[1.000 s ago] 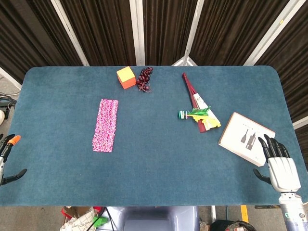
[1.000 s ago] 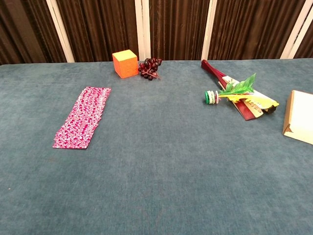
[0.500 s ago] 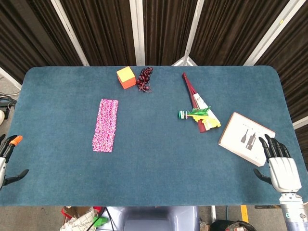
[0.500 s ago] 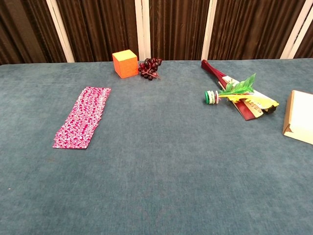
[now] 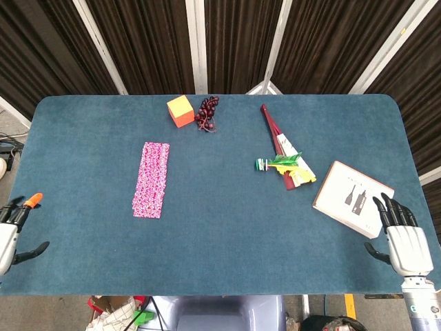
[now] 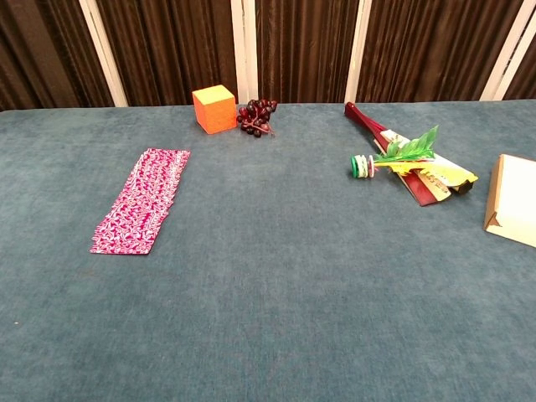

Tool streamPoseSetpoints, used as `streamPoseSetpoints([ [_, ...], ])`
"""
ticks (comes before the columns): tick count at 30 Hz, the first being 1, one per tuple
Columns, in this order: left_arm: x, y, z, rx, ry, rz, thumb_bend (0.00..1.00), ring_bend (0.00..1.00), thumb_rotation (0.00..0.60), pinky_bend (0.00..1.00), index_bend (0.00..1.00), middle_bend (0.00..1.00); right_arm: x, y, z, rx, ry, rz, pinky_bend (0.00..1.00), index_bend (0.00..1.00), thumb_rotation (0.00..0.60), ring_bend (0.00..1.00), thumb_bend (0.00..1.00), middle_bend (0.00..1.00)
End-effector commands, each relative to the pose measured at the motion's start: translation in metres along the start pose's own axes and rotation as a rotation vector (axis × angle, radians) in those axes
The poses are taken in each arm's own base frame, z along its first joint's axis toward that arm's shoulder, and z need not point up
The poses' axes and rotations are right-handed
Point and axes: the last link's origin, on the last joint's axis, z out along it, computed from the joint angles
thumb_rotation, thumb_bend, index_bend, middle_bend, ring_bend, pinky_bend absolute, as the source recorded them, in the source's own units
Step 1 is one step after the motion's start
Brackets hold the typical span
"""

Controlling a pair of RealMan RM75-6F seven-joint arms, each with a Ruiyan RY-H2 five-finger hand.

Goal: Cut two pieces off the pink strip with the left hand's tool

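Head view: pink strip (image 5: 151, 180) lies flat and uncut on the left half of the blue worktop (image 5: 220, 234), lengthwise front to back. Left robot hand (image 5: 12, 231) sits at the worktop's left front edge, well apart from the strip, with an orange tip on one finger. Right robot hand (image 5: 400, 238) rests at the right front corner, fingers spread, holding nothing, beside a cardboard box (image 5: 353, 198).

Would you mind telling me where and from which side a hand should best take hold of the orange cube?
Probably by its two side faces, coming from above. The orange cube stands upright with flat faces; the grapes lie close on its right, so fingers need care there. Left and front sides look free.
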Motion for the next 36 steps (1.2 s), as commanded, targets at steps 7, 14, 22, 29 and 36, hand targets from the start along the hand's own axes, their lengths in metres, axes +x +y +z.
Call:
streamPoseSetpoints([
  [7, -0.028, 0.034, 0.04, -0.121, -0.301, 0.073, 0.84, 0.76, 0.6, 0.75, 0.12, 0.92, -0.003, -0.003, 0.002, 0.011, -0.014, 0.0, 0.14, 0.01, 0.6, 0.13, 0.22, 0.0],
  [14, -0.04, 0.064, 0.063, -0.139, -0.479, 0.14, 0.9, 0.79, 0.6, 0.76, 0.06, 0.93, -0.004, -0.002, 0.003, 0.002, -0.017, 0.001, 0.15, 0.01, 0.6, 0.13, 0.22, 0.0],
  [22, -0.055, 0.092, 0.08, -0.152, -0.563, 0.136, 0.9, 0.8, 0.6, 0.77, 0.05, 0.93, -0.003, 0.0, 0.003, -0.004, -0.015, 0.006, 0.15, 0.01, 0.6, 0.13, 0.22, 0.0],
  [29, -0.072, 0.106, 0.094, -0.147, -0.628, 0.139, 0.89, 0.8, 0.6, 0.77, 0.04, 0.93, -0.004, 0.0, 0.003, -0.008, -0.014, 0.009, 0.15, 0.01, 0.6, 0.13, 0.22, 0.0],
  [36, -0.091, 0.126, 0.104, -0.15, -0.684, 0.156, 0.89, 0.8, 0.6, 0.77, 0.03, 0.93, -0.004, 0.002, 0.004, -0.014, -0.018, 0.005, 0.15, 0.01, 0.6, 0.13, 0.22, 0.0],
])
